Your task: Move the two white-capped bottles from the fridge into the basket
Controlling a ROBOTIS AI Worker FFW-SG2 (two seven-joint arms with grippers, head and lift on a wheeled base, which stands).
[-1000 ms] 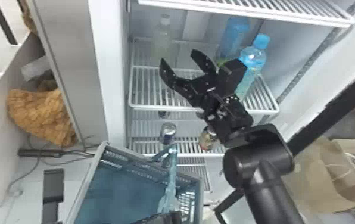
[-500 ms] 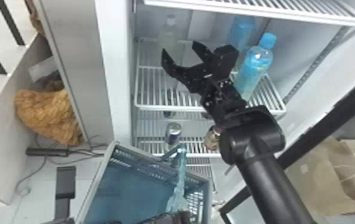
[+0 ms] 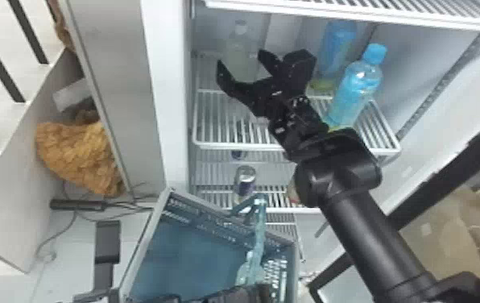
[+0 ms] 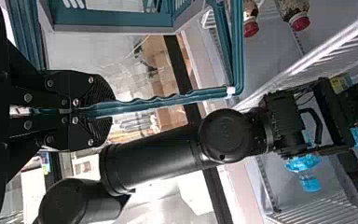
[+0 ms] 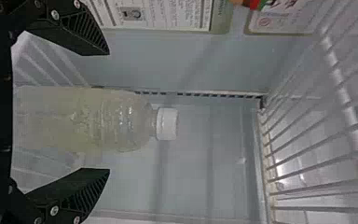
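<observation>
Nearest, low in the head view, the left gripper (image 3: 256, 293) has its jaws clenched on the handle (image 3: 259, 233) of the teal basket (image 3: 195, 254). Inside the basket, partly hidden by that handle, is what looks like a clear bottle (image 3: 247, 270); its cap colour cannot be told.

Farther off, the right gripper (image 3: 242, 60) is at the fridge's middle shelf (image 3: 227, 139), its jaws released and spread wide, with nothing grasped. The white-capped bottle (image 3: 237, 46) stands upright on that shelf, just beyond them; in the right wrist view a gap shows between it and each jaw. Toward the robot's right on the same shelf stands a blue-capped bottle (image 3: 358, 86), with another blue bottle (image 3: 336, 48) behind it. A can (image 3: 246, 179) stands on a lower shelf.
</observation>
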